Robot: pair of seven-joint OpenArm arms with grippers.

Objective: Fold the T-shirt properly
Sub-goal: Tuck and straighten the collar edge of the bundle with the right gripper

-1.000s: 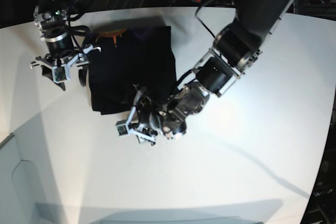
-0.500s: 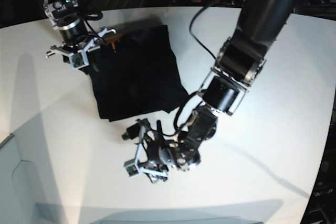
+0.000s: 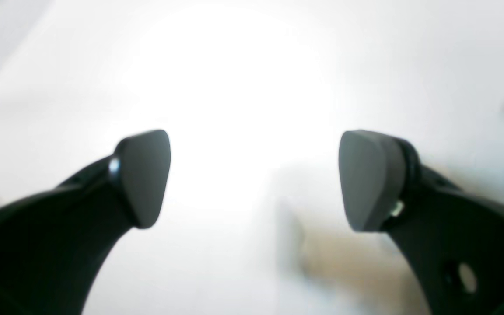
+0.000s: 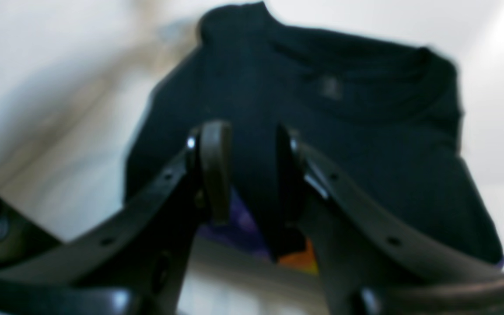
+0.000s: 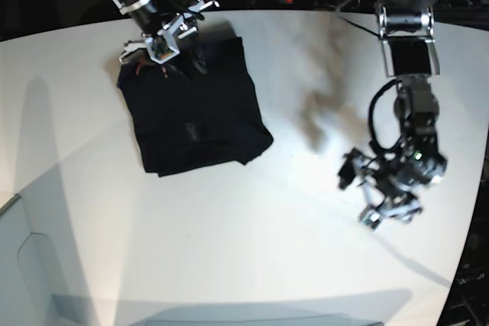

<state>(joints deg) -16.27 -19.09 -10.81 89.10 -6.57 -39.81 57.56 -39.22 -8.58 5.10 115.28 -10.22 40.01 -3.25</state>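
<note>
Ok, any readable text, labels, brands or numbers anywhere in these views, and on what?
No readable text.
T-shirt: the small pale tag is too small and blurred to read.
Orange and purple marks beside the right pincer: blurred patches of color, no letters legible.

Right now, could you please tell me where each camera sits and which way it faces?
Base: overhead, looking down at the white table, black T-shirt and both arms.
Left wrist: behind the open left gripper, facing bare table.
Right wrist: behind the right gripper, its fingers clamping the T-shirt's edge.
Base and right wrist share the T-shirt.
</note>
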